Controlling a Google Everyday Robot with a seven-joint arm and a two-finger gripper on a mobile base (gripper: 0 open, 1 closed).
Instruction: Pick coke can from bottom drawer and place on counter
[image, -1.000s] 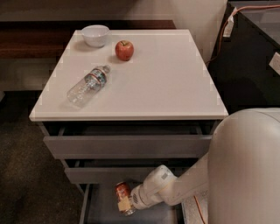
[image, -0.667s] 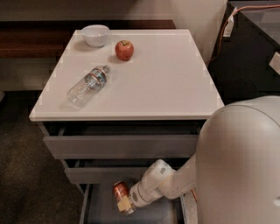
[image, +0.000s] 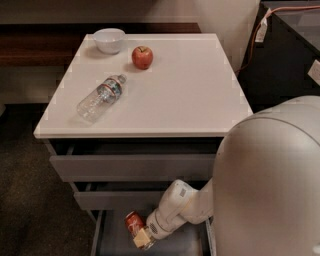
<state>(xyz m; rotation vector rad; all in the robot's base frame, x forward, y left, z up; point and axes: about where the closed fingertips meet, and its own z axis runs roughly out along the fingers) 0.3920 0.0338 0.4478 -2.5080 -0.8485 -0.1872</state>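
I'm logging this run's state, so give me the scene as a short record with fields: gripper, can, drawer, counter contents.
bottom drawer: lowest grey one, pulled open
coke can: small, red, metal; tilted, inside that drawer
gripper: down in that drawer, shut on the can
counter: white flat top; on it a clear plastic water bottle lying down, a red apple, a white bowl
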